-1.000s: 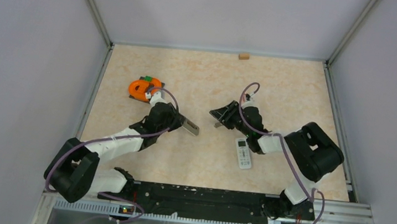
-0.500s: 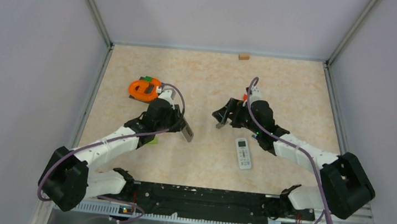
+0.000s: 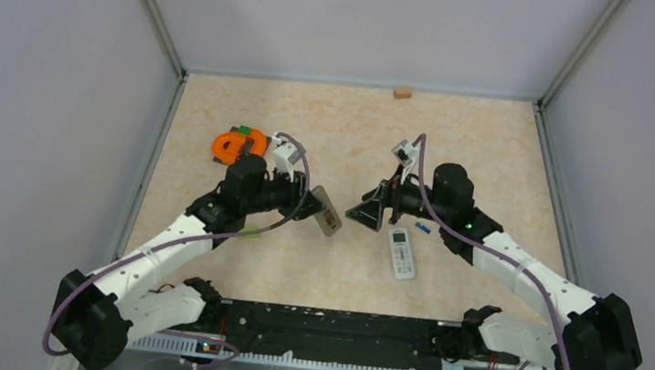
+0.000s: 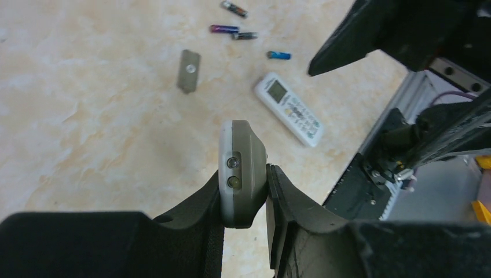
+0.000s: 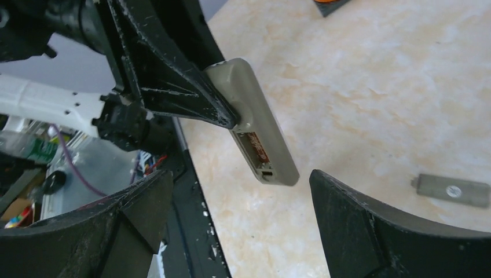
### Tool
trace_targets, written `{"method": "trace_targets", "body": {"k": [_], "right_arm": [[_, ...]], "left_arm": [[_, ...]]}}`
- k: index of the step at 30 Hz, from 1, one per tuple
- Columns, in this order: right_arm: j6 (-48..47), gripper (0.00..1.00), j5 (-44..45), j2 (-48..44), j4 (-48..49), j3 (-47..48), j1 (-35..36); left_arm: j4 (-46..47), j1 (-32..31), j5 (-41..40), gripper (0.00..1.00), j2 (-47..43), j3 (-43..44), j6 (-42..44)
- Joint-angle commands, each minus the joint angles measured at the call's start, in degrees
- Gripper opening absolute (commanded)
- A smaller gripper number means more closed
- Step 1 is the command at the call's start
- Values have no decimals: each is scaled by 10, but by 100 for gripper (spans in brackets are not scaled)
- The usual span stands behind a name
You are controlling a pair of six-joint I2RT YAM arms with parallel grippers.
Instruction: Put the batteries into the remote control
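White remote [image 3: 402, 253] is laid flat on tabletop [image 3: 493, 147], nearest the bases. At its 10 o'clock, grey remote [image 5: 255, 124] is clamped in L hand [image 4: 246, 191], battery bay exposed. R hand [image 5: 240, 175], spread wide & empty, is pointed at it from 3 o'clock. Batteries [image 4: 224, 28] & grey plate [image 4: 189, 70] are scattered beneath R arm. Orange part [image 3: 239, 145] is seen farther, 10 o'clock.

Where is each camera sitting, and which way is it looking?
Top external: high behind the arms, looking down on the table; both arms show whole.
Left wrist: on the left hand, looking past its grey remote at the white remote and batteries; its two fingers show.
Right wrist: on the open right hand, facing the left hand; both fingers show.
Shared: all three see the grey remote; both wrist views see the loose grey cover.
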Motion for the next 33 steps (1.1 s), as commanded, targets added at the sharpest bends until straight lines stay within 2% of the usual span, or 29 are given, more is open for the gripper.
{"method": "trace_targets", "body": {"k": [1,7,14,19,27,33], "right_arm": [[-22,91,-114,-15,27,35,0],[-30,89,-159,5,44,56,30],[-48,75,-215,24,34,64,61],[-72,73,-175,25,0,61,71],[-61,70,-117,17,31,34,71],[3,54,-219,19,135,1,72]], "left_arm": [[37,-1,114,0,-21,47,21],[24,0,197,0,-15,74,22],[17,-1,267,0,-13,87,30],[26,0,330,0,-10,96,26],[21,-1,342,0,-16,100,34],[46,-1,337,0,-24,101,11]]}}
